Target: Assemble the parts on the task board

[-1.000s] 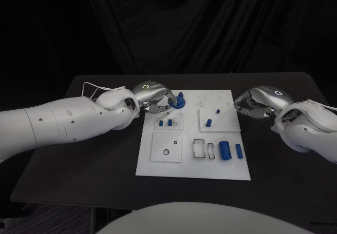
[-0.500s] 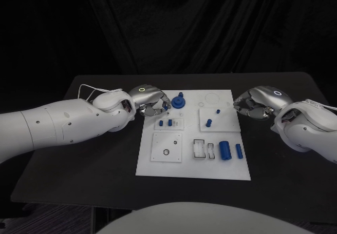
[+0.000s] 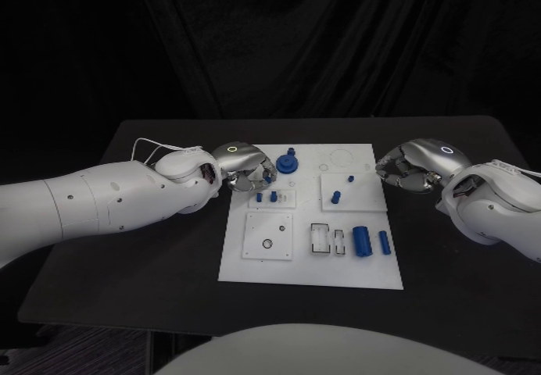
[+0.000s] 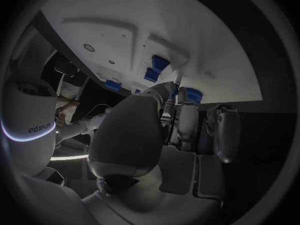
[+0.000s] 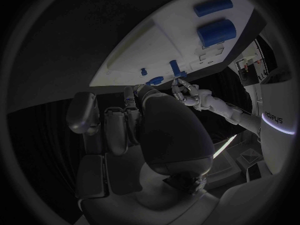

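Note:
The white task board [image 3: 310, 266] lies in the middle of the black table. A round blue part [image 3: 286, 164] sits at its far left corner, with a small blue peg [image 3: 291, 151] just behind it. My left hand [image 3: 242, 166] hovers beside that part at the board's left edge, its fingers [image 4: 187, 120] loosely bent and holding a small blue piece. My right hand [image 3: 411, 166] stays off the board's far right edge with its fingers curled in on nothing. In the right wrist view, two blue cylinders [image 5: 217, 32] show on the board [image 5: 162, 40] beyond my right hand [image 5: 144, 130].
A thick blue cylinder [image 3: 361, 241] and a slimmer one [image 3: 383, 242] lie near the board's right front, beside black-outlined slots [image 3: 321, 238]. Small blue pegs [image 3: 258, 198] stand in the raised white blocks. Bare black table [image 3: 135, 266] surrounds the board.
My left hand has moved down a little beside the round blue part. The part stays on the board. The right hand has not moved.

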You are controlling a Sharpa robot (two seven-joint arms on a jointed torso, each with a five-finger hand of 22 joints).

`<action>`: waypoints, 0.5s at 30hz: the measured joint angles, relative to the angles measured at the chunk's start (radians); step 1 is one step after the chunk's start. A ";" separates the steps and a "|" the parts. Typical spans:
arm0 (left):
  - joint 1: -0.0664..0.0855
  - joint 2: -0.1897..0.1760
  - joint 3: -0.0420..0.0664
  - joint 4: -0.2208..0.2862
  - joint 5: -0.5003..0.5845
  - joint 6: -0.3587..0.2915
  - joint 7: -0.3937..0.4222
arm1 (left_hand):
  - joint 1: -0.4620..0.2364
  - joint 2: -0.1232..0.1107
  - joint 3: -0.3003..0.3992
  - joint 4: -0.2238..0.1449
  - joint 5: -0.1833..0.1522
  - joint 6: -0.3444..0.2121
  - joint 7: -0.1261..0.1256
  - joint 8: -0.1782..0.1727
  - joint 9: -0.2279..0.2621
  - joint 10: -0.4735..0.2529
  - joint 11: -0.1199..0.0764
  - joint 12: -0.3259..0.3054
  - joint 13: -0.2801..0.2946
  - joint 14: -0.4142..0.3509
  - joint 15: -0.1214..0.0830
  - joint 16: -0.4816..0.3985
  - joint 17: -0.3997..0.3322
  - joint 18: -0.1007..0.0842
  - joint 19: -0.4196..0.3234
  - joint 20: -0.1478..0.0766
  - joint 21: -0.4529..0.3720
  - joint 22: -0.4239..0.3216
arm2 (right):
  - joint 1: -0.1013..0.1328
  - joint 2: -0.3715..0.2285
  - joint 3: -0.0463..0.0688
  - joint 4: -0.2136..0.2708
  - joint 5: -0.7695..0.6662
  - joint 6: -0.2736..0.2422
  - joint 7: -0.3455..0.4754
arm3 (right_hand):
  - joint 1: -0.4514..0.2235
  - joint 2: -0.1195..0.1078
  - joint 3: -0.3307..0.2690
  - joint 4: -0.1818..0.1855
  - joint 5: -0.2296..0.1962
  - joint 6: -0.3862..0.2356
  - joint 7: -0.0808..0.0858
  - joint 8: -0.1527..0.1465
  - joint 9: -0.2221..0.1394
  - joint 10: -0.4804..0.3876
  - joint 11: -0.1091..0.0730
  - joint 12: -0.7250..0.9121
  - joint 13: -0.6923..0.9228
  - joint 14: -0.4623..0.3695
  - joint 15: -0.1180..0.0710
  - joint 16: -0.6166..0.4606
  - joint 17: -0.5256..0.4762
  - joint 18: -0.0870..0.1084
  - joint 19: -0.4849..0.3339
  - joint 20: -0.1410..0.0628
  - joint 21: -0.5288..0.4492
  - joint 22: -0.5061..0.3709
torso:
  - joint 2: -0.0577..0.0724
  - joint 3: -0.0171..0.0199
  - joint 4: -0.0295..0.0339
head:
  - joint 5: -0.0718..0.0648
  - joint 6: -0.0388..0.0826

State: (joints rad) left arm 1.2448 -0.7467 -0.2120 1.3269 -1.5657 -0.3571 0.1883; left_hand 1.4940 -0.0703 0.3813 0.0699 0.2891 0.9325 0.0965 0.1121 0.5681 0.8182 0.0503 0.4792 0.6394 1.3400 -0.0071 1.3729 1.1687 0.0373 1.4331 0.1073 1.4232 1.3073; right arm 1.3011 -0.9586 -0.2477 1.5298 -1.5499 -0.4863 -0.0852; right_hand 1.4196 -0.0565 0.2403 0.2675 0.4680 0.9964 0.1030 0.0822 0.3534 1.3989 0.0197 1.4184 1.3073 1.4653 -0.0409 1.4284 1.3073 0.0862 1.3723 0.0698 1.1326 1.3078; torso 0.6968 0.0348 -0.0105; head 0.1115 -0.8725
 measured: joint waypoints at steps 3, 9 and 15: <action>-0.002 0.005 0.000 -0.003 0.000 0.002 0.000 | 0.000 0.000 0.003 -0.003 0.000 0.000 0.000 0.000 0.000 0.000 0.000 0.000 0.000 0.000 0.000 0.000 0.001 0.000 0.000 0.000 0.000 0.000 | 0.000 0.000 0.000 0.000 0.000 0.001 0.000 | 0.000 0.000 0.000 0.000 0.000 0.000 0.000 0.000 0.000 0.000 0.000 0.000 0.000 0.000 0.000 0.000 0.000 0.000 0.000 0.000 0.000 0.000 | -0.001 0.0008 -0.0005 | 0.000 0.000; -0.005 0.010 0.000 -0.008 0.000 -0.002 -0.003 | -0.001 0.001 0.003 -0.003 0.000 0.000 0.000 0.000 0.002 0.000 0.000 0.000 0.000 0.000 0.000 0.000 0.004 0.000 0.000 0.000 0.000 0.001 | 0.000 0.000 0.000 0.001 0.000 0.002 0.000 | 0.000 0.000 0.000 0.000 0.000 0.000 0.000 0.000 0.000 0.000 0.000 0.000 0.000 0.000 0.000 0.000 0.000 0.000 0.000 0.000 0.000 0.000 | -0.001 0.0012 -0.0006 | -0.001 0.000; -0.006 0.014 0.000 -0.010 0.000 -0.009 -0.008 | -0.004 0.004 0.005 -0.005 0.000 0.000 0.000 0.000 0.002 0.000 0.000 0.000 0.000 0.000 0.000 0.000 0.004 0.000 0.000 0.000 0.000 0.001 | 0.000 -0.001 0.000 0.001 0.000 0.003 0.000 | 0.000 0.000 0.000 0.000 0.000 0.000 0.000 0.000 0.000 0.000 0.000 0.000 0.000 0.000 0.000 0.000 0.000 0.000 0.000 0.000 0.000 0.000 | -0.001 0.0013 -0.0013 | -0.001 0.000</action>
State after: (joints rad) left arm 1.2384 -0.7323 -0.2118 1.3167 -1.5658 -0.3661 0.1804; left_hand 1.4902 -0.0665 0.3867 0.0646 0.2891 0.9324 0.0964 0.1119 0.5701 0.8182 0.0504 0.4793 0.6395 1.3400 -0.0072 1.3729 1.1726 0.0373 1.4332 0.1073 1.4233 1.3081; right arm 1.3011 -0.9599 -0.2477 1.5312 -1.5499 -0.4836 -0.0855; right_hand 1.4196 -0.0565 0.2403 0.2675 0.4679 0.9964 0.1030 0.0821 0.3534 1.3989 0.0197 1.4184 1.3073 1.4652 -0.0408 1.4284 1.3073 0.0862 1.3723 0.0698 1.1326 1.3076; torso 0.6957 0.0361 -0.0118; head 0.1107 -0.8725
